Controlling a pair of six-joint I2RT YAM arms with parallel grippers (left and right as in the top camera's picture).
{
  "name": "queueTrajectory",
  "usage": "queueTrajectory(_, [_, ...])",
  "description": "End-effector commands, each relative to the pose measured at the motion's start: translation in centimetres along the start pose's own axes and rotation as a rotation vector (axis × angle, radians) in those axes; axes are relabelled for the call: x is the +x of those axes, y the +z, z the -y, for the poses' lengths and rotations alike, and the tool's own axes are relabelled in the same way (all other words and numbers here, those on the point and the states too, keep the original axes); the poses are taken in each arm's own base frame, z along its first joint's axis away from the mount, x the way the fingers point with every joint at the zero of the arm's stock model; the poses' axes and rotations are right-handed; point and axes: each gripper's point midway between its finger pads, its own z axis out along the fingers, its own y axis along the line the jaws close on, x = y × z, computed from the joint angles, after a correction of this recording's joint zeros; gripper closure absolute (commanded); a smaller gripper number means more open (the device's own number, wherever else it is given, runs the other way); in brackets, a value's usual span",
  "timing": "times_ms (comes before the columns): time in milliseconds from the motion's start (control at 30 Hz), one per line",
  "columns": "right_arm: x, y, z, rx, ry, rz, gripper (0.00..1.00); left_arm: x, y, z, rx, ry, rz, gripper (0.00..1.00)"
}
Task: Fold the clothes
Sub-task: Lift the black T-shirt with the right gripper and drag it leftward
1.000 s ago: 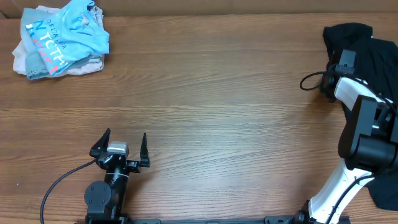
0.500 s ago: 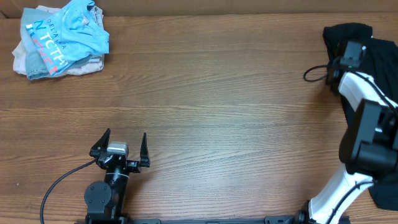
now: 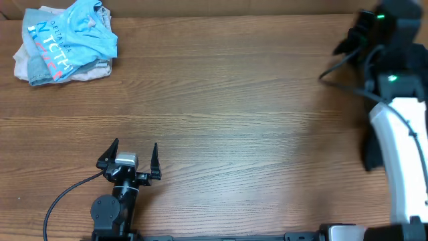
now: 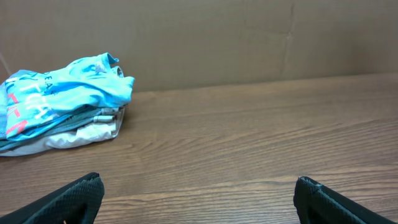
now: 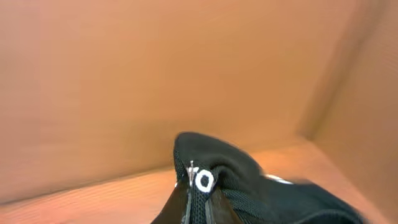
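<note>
My right gripper is shut on a fold of a black mesh garment and holds it up in front of a brown cardboard wall. In the overhead view the right arm is raised high at the far right, and it hides the black garment there. A pile of clothes topped by a light blue printed shirt lies at the far left corner; it also shows in the left wrist view. My left gripper is open and empty near the front edge, its fingertips wide apart.
The wooden table runs between the two arms. A cardboard wall stands along the far edge. A black cable trails from the left gripper.
The right arm has risen from the black pile at the far right towards the camera, lifting black cloth with it. The left arm has not moved.
</note>
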Motion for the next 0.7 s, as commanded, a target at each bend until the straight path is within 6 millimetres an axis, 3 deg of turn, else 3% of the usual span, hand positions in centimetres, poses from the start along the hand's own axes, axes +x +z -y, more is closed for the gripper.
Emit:
queueTrajectory(0, [-2.1, -3.4, -9.6, -0.325, -0.003, 0.065, 0.96, 0.0, 0.0, -0.3, -0.015, -0.009, 0.004, 0.00])
queueTrajectory(133, [-0.4, -7.3, -18.8, -0.556, 0.014, 0.026, 0.96, 0.0, 0.0, -0.3, -0.015, -0.009, 0.004, 0.00])
queueTrajectory(233, [2.1, -10.4, -24.7, -0.695, 0.014, -0.044, 0.96, 0.0, 0.0, -0.3, -0.015, -0.009, 0.004, 0.00])
queueTrajectory(300, [3.9, -12.1, -27.5, -0.758, -0.005, -0.087, 0.96, 0.0, 0.0, -0.3, -0.015, -0.009, 0.004, 0.00])
queueTrajectory(333, [4.7, -12.9, -28.8, -0.786, -0.017, -0.108, 0.88, 0.0, 0.0, -0.3, -0.015, -0.009, 0.004, 0.00])
queueTrajectory(367, [5.7, -13.7, -29.9, -0.810, -0.025, -0.131, 0.70, 0.0, 0.0, -0.3, -0.015, -0.009, 0.004, 0.00])
queueTrajectory(400, [6.3, -14.3, -30.7, -0.827, -0.037, -0.144, 0.58, 0.0, 0.0, -0.3, -0.015, -0.009, 0.004, 0.00])
queueTrajectory(467, [7.2, -15.2, -31.7, -0.849, -0.055, -0.164, 0.48, 0.0, 0.0, -0.3, -0.015, -0.009, 0.004, 0.00])
queueTrajectory(567, [7.4, -15.3, -31.8, -0.851, -0.058, -0.168, 0.11, 0.0, 0.0, -0.3, -0.015, -0.009, 0.004, 0.00])
queueTrajectory(667, [7.3, -14.3, -30.8, -0.803, -0.058, -0.170, 0.00, 0.0, 0.0, -0.3, -0.015, -0.009, 0.004, 0.00])
